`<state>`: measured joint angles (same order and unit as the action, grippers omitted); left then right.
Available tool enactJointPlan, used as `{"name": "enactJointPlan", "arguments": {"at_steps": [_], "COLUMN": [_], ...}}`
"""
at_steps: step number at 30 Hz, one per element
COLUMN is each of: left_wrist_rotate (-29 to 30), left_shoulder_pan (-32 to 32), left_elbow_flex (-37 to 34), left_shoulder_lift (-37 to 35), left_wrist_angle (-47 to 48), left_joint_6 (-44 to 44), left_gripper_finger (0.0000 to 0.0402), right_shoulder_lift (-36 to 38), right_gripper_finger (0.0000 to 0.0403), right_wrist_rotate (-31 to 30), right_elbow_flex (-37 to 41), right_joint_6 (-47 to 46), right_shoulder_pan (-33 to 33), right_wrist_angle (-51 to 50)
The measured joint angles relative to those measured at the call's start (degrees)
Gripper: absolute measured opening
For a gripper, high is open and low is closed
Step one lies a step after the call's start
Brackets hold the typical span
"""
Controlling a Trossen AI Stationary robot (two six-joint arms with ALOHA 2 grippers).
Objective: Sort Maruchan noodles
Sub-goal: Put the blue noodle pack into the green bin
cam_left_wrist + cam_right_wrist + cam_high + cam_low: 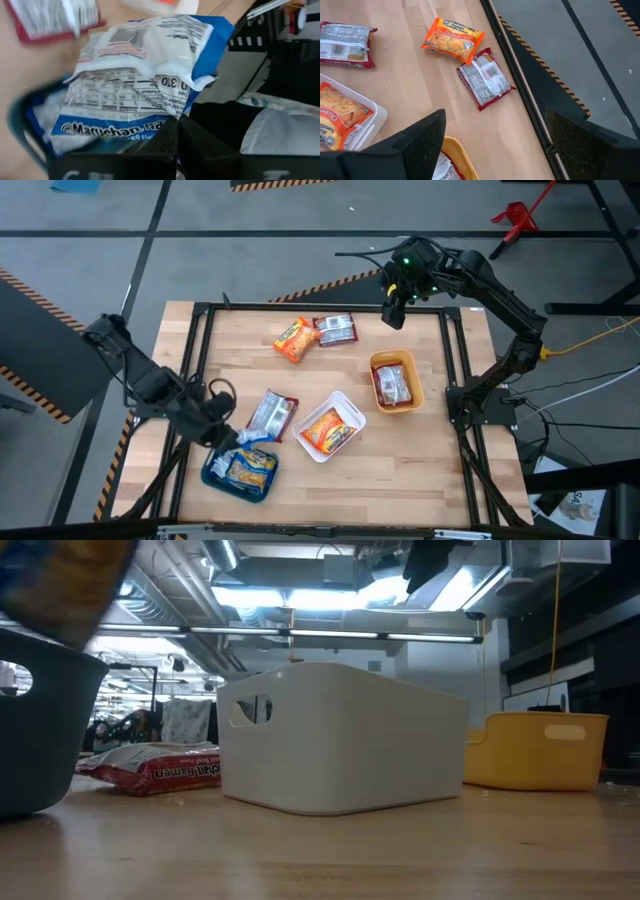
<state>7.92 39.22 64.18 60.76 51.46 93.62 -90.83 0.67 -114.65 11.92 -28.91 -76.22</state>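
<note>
My left gripper (pixel 228 436) is shut on a blue Maruchan packet (pixel 145 65), held printed back up over the teal bin (pixel 215 478). That bin has another blue packet (pixel 250 468) in it. My right gripper (pixel 393 310) hangs open above the table's far edge, touching nothing; its fingers (pixel 422 132) stand wide apart. Below it, an orange packet (pixel 452 40) and a red-and-silver packet (pixel 485 80) lie flat on the wood. A second red-and-silver packet (pixel 272 415) lies beside the white bin (pixel 345 402). An orange packet (pixel 328 430) lies in that bin, and a red one (pixel 392 385) in the orange bin (pixel 378 362). My left gripper pinches the blue packet by one crinkled edge (pixel 172 107) between its two fingers. The packet reaches out forward from the fingers, over the teal bin's rim (pixel 17 125). In the low view it shows as a blur (pixel 60 580) above the bin; whether it touches the packet below, I cannot tell.
A dark metal frame (pixel 200 320) runs around the wooden tabletop. The three bins stand on the table: teal (pixel 40 730) at the left, white (pixel 340 735) in the middle, orange (pixel 545 745) at the right. Bare wood lies between the far packets and the bins.
</note>
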Motion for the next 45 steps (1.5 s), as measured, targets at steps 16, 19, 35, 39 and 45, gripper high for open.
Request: {"name": "enactJointPlan", "arguments": {"at_steps": [16, 19, 35, 39, 45], "left_wrist_rotate": [-1.51, -1.19, 4.85, 5.01, 7.93], "left_shoulder_pan": [12.02, 13.41, 14.26, 14.29, 13.23], "left_elbow_flex": [0.02, 0.02, 0.04, 0.04, 0.04], "left_shoulder_lift": [8.02, 9.01, 19.29, 21.16, 22.02], "left_wrist_angle": [0.37, 0.34, -9.65, -11.61, -11.60], "left_joint_6": [24.16, 30.00, 36.16, 36.19, 36.11], "left_gripper_finger": [0.0000, 0.0000, 0.0000, 0.0000, 0.0026], "right_shoulder_lift": [-0.02, -0.02, -0.02, -0.02, -0.02], "right_gripper_finger": [0.0328, 0.0328, 0.0328, 0.0328, 0.0328], "right_wrist_rotate": [1.95, 1.95, 1.95, 1.97, 5.13], "right_elbow_flex": [0.00, 0.00, 0.00, 0.00, 0.00], "right_joint_6": [0.35, 0.35, 0.37, 0.39, 0.45], "right_shoulder_pan": [0.01, 0.02, 0.01, 0.02, 0.00], "right_wrist_angle": [0.32, 0.32, 0.30, 0.30, 0.26]}}
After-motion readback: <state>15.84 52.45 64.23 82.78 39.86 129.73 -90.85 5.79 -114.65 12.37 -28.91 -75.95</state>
